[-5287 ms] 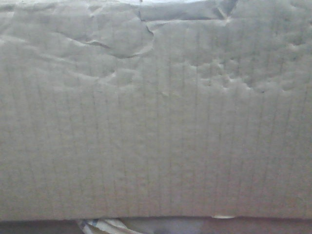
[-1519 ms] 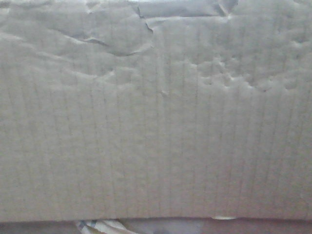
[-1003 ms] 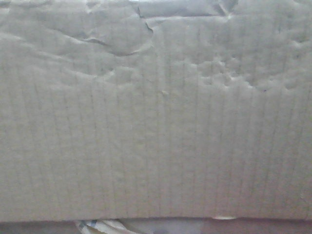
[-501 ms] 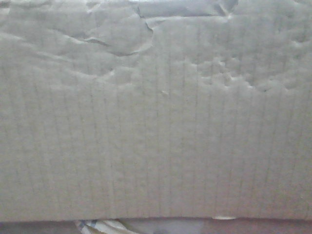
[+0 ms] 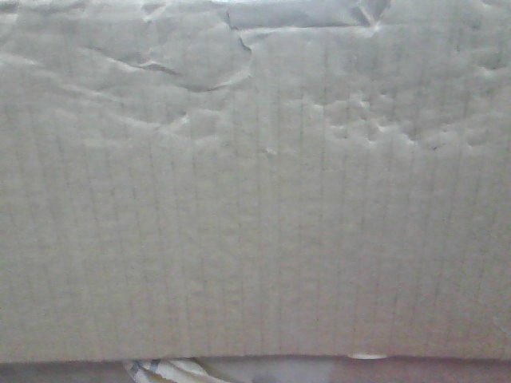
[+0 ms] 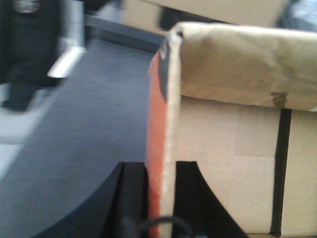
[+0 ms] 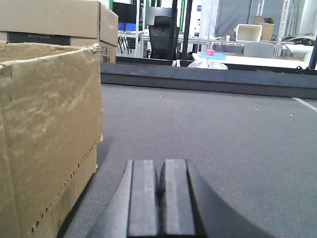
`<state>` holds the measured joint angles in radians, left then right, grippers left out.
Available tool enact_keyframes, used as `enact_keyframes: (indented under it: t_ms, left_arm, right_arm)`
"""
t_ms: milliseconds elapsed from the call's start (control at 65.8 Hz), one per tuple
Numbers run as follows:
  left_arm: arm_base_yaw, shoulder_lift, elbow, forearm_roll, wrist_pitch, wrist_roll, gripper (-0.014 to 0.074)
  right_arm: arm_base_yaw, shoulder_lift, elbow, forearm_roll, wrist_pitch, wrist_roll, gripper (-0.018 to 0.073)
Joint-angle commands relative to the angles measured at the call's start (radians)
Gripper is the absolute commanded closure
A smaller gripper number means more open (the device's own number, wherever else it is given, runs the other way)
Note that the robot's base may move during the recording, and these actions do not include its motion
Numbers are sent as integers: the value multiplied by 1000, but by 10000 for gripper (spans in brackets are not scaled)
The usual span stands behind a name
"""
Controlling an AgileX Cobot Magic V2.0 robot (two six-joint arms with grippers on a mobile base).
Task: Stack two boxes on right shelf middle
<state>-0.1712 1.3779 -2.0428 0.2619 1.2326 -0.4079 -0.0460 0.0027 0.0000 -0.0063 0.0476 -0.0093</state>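
Box (image 5: pixel 255 199): its dented face fills the front view, so it sits close before the robot.
Left gripper (image 6: pixel 159 171): clenched on the box's upright wall edge, one finger on each side, probably a hold for lifting or steering.
Right gripper (image 7: pixel 161 166): pads pressed together on nothing, low over the tabletop (image 7: pixel 208 129), beside a box wall but apart from it. I cannot tell whether this is the same box.
Shelf: not made out.
Risk: with a one-sided hold, the thin wall may bend.
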Motion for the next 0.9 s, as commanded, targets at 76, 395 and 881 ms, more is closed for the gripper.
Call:
enact_keyframes:
  t_ms: [76,395,881]
  left_arm:
    - [-310,21,-2,254,-12,-172,707]
    - [-635,111,78,421,-12,-358,707]
    - [-640,144,480,264,-42,-533,707]
  right_arm:
    - [-4,-3,0,6,-18,-3,721]
    - [-4,-3,0,6,-18,-3,721]
    - [-4,-3,0,6,-18,-3,721]
